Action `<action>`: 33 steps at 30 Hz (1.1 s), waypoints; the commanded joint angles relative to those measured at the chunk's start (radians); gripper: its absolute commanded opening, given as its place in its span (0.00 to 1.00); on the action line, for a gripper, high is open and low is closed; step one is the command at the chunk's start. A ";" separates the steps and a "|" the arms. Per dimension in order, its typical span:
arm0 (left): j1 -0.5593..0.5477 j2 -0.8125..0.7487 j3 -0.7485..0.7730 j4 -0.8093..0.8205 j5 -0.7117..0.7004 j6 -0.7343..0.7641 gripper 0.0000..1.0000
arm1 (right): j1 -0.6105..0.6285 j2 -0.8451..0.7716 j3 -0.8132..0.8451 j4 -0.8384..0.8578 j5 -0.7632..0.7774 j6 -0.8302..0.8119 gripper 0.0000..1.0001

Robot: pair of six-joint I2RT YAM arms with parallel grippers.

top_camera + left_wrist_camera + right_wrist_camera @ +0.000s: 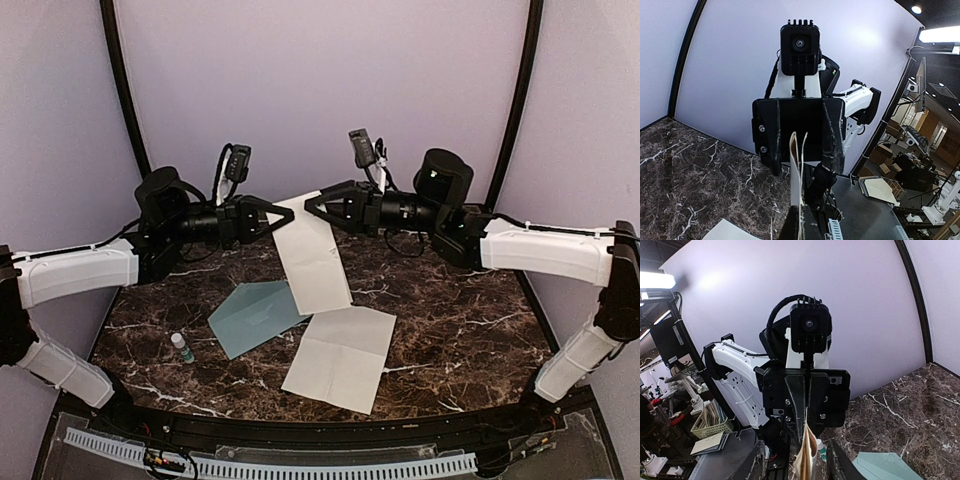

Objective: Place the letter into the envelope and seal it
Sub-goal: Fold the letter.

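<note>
The letter point(315, 265), a folded cream strip, hangs in the air between the two arms, and its lower end hangs free above the table. My left gripper point(290, 222) is shut on its upper edge; in the left wrist view the paper point(797, 170) rises from between my closed fingers point(790, 227). My right gripper point(310, 207) faces it from the other side, open, its fingers point(754, 465) spread either side of the folded letter point(807, 455) without pinching it. The teal envelope point(255, 315) lies flat on the marble left of the strip, its corner visible in the right wrist view point(885, 465).
A creased white sheet point(340, 355) lies on the table at front centre, beside the envelope. A small white-capped green bottle point(182, 347) stands near the front left. The marble tabletop point(450, 330) has curved black rails at the back corners.
</note>
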 commanded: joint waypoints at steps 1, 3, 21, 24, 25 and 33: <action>-0.006 -0.012 -0.010 0.011 0.012 0.003 0.00 | 0.007 -0.031 -0.015 0.063 0.008 0.011 0.37; -0.006 -0.011 -0.011 0.017 0.015 -0.002 0.00 | 0.007 -0.034 -0.019 0.070 0.018 0.011 0.22; -0.001 -0.057 -0.019 0.058 -0.102 -0.022 0.00 | 0.007 -0.103 -0.148 -0.012 0.045 0.016 0.66; 0.000 -0.048 -0.022 0.072 -0.097 -0.037 0.00 | 0.007 -0.124 -0.187 -0.010 0.057 0.024 0.52; 0.000 -0.046 -0.022 0.073 -0.096 -0.040 0.00 | 0.007 -0.130 -0.197 -0.003 0.060 0.027 0.42; 0.009 -0.046 -0.019 0.076 -0.111 -0.059 0.00 | 0.007 -0.143 -0.214 -0.004 0.068 0.023 0.08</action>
